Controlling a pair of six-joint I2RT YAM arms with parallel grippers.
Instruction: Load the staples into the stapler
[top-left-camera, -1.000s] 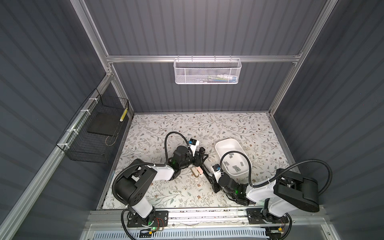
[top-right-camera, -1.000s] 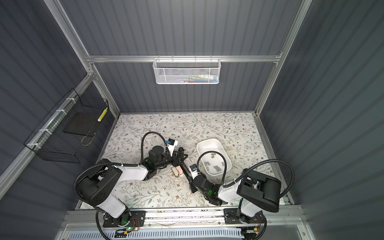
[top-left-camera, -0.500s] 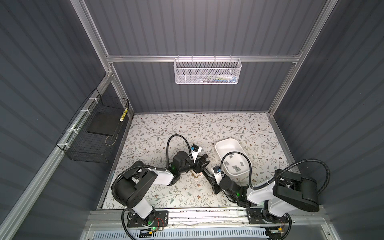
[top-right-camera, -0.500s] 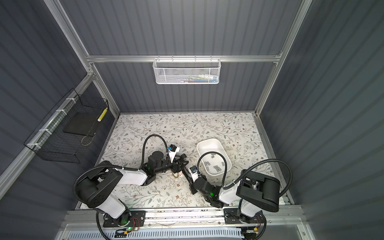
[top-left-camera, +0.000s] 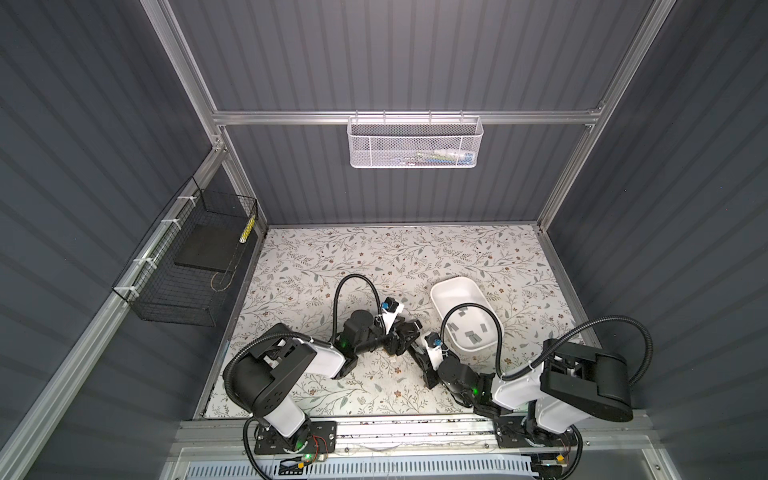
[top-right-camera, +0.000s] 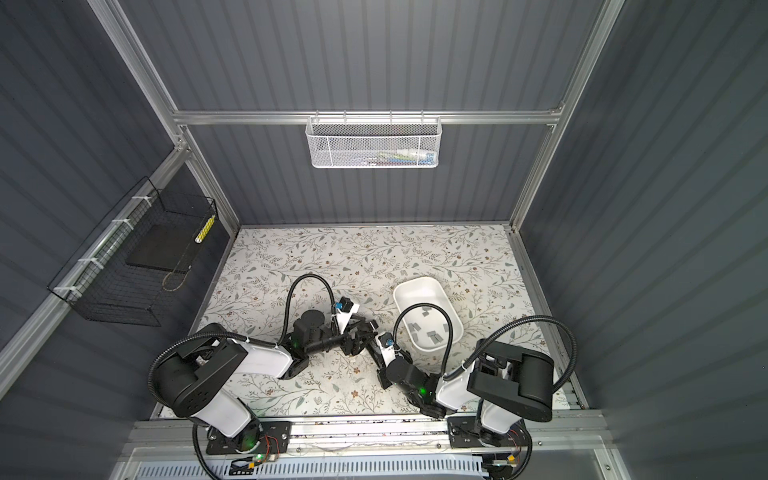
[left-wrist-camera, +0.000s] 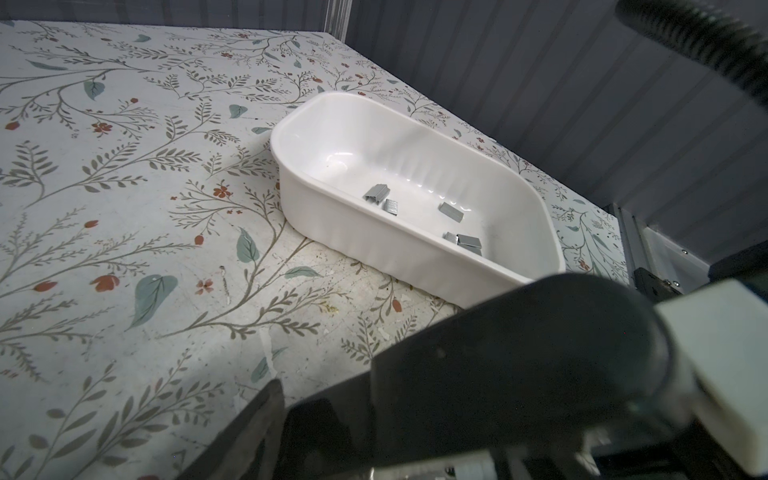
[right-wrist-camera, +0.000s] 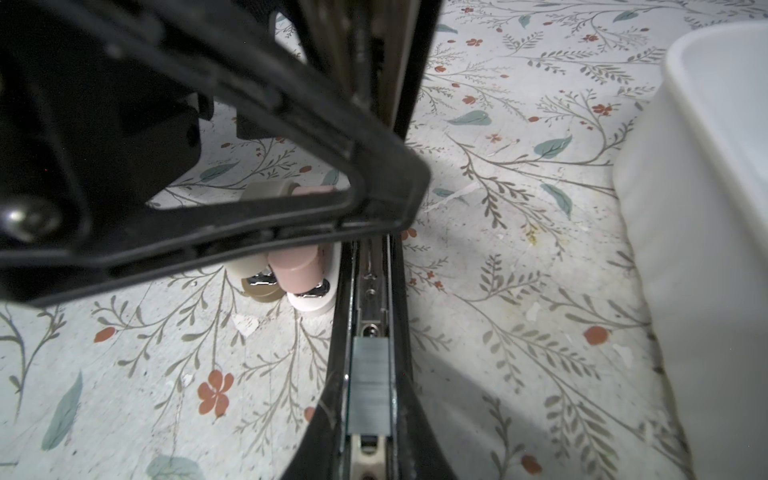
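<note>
The black stapler (top-left-camera: 429, 379) lies open on the floral table, its lid (right-wrist-camera: 376, 62) raised. One grey strip of the staples (right-wrist-camera: 370, 384) sits in its metal channel. More staples (left-wrist-camera: 451, 211) lie loose in the white tray (top-left-camera: 441, 287). My right gripper (right-wrist-camera: 368, 415) is shut on the stapler's base, a finger on each side. My left gripper (top-left-camera: 405, 336) hovers over the stapler's far end with its jaws apart; one of its fingers (right-wrist-camera: 291, 224) crosses the right wrist view, and nothing shows gripped.
A pink and a beige cylinder (right-wrist-camera: 295, 270) lie on the table right beside the stapler, under the left gripper. The tray wall (right-wrist-camera: 706, 208) stands close on the stapler's other side. A white mesh basket (top-left-camera: 415, 143) and a black wire basket (top-left-camera: 187, 266) hang on the walls.
My left gripper has come toward the front, over the two cylinders and against the stapler, and its jaws have spread wider. The right arm and the stapler base have stayed put.
</note>
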